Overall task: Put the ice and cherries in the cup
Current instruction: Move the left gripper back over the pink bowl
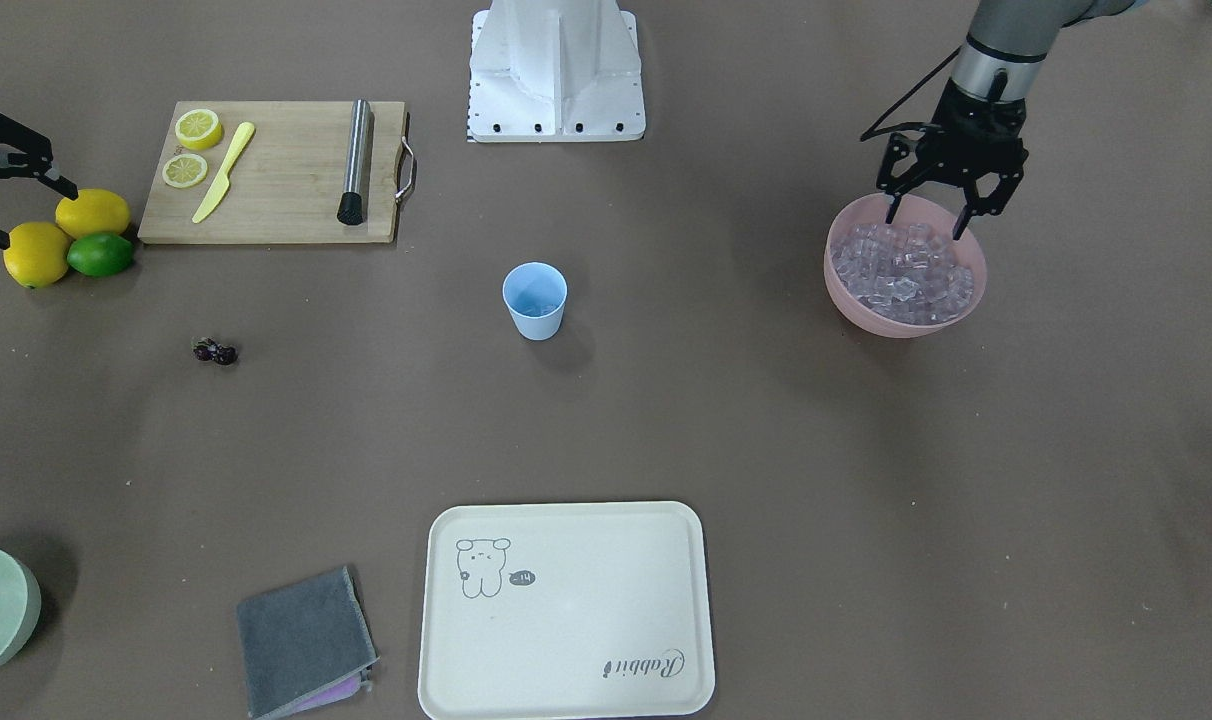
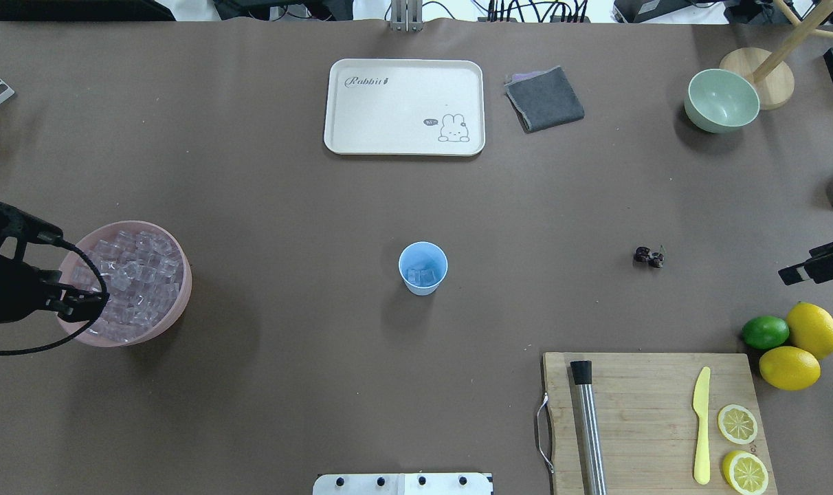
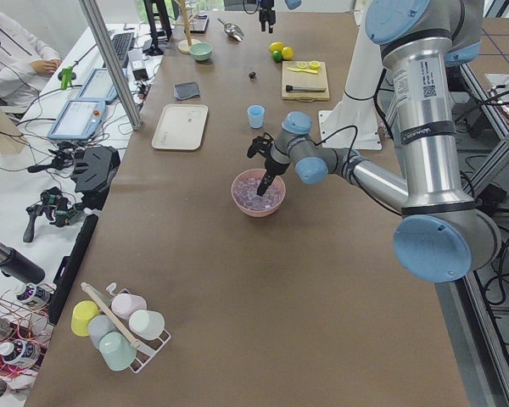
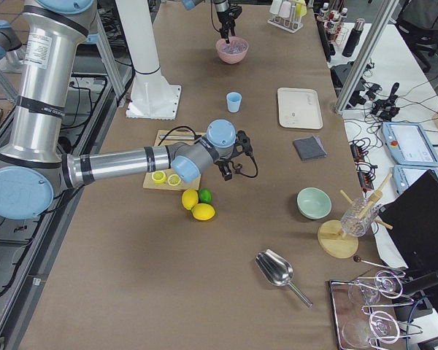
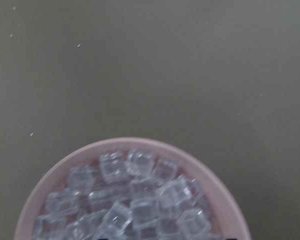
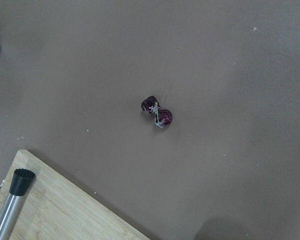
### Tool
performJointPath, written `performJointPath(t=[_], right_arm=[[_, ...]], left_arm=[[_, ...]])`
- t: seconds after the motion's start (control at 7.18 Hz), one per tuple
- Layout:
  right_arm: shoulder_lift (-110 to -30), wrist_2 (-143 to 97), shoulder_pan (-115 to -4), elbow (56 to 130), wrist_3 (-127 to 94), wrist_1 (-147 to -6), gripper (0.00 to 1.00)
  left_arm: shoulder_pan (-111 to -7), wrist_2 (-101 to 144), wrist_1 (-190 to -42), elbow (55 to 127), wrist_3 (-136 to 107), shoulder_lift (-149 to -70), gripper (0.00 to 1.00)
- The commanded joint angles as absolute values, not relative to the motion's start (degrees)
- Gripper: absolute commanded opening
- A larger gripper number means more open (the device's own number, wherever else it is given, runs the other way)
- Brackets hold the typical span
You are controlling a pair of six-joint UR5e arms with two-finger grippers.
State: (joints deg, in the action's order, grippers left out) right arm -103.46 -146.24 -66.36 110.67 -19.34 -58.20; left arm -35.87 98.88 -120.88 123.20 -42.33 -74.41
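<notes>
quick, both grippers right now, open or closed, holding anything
Left gripper: jaws open, nothing gripped, tips down at the ice in the pink bowl.
Right gripper: jaws open, holding nothing.

Ice (image 1: pixel 904 272) heap in pink bowl (image 1: pixel 856 305), a few cubes in upright blue cup (image 1: pixel 535 312); cherries (image 1: pixel 215 351) apart.
</notes>
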Motion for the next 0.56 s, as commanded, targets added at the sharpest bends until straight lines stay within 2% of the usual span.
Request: performJointPath(t=[0.0, 0.28, 0.42], right_arm=[[-103.88, -146.25, -66.36, 110.74, -19.34, -58.18, 0.99], [-103.89, -146.25, -66.09, 110.65, -19.34, -58.18, 0.99], [-103.80, -146.25, -66.09, 110.65, -19.34, -58.18, 0.99]], left_arm=[[-35.60, 98.53, -123.93, 121.47, -39.23, -71.89, 0.79], [-36.04, 98.79, -124.10, 122.16, -32.12, -72.33, 0.60], [-36.04, 98.62, -125.23, 122.25, -24.08, -72.25, 0.58]])
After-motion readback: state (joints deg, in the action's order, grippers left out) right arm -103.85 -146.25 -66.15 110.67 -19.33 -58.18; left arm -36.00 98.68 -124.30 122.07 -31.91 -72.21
